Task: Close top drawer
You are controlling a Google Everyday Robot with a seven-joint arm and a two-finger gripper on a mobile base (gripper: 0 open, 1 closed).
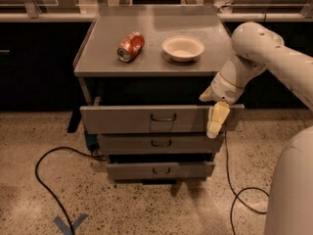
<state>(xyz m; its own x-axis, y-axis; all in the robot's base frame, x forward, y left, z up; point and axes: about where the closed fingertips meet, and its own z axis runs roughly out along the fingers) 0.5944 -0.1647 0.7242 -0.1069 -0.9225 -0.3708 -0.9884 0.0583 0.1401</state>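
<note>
The gripper (217,120) sits at the right end of the top drawer (127,120)'s front panel, below the grey cabinet top (107,58); it is spread open. The drawer stands part-way out, proud of the two lower drawers (127,144). A straight, level push looks wise: pressing this far from the wire handle (163,117) could skew the tray.

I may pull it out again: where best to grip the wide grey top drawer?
The small dark wire loop handle at the centre of the wide grey metal top drawer's flat front, from the front; nothing else protrudes. The gripper is at the front's right end.
</note>
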